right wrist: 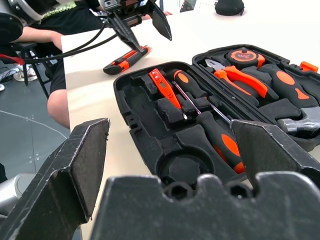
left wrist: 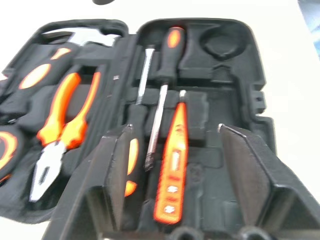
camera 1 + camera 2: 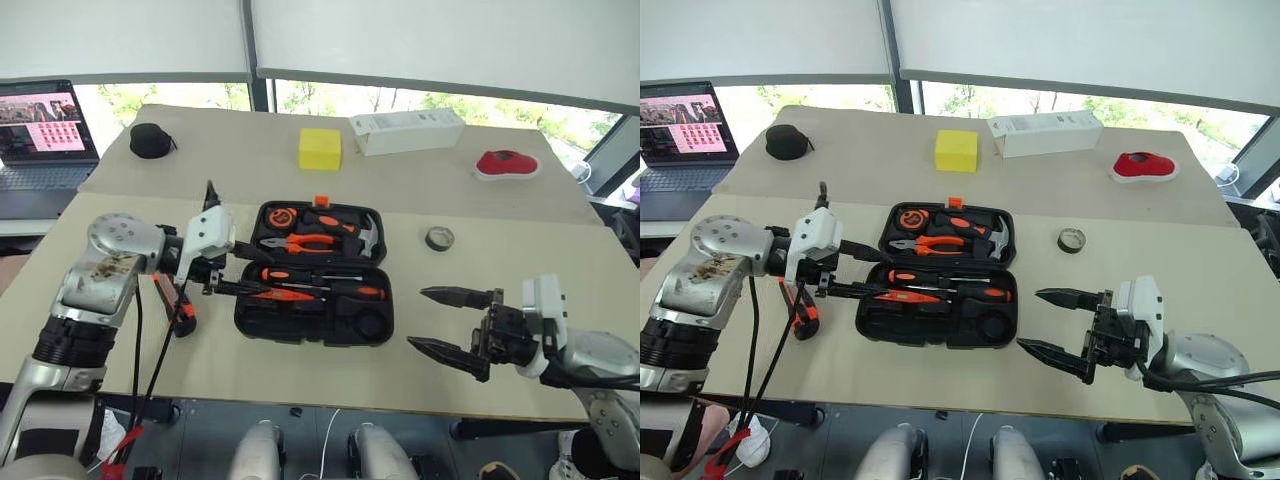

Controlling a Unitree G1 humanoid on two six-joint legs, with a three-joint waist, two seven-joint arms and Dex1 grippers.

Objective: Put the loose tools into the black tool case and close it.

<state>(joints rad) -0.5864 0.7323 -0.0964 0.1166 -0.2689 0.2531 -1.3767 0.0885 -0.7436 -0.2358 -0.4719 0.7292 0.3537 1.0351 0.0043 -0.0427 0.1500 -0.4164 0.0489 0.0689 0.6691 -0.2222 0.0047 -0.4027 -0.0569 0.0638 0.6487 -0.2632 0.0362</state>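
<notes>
Table: case holds three screwdrivers; one knife outside.

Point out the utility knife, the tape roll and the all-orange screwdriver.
Orange-black utility knife [image 1: 125, 59]: right wrist view, mid-body.
Small dark tape roll [image 3: 439, 238]: left eye view, ring's rim.
Small all-orange screwdriver [image 2: 172, 170]: left wrist view, handle.

The black tool case looks like moulded matt plastic, its latch bright orange plastic. The screwdrivers have bright, smooth metal shafts and black-and-orange grips with a slight sheen; the small all-orange screwdriver looks like glossy plastic. The pliers show bare shiny metal jaws and smooth orange grips, and the hammer has a polished metal head. The table has a pale, matt, smooth top. At the far side, the yellow block looks matt and the white box like cardboard.
</notes>
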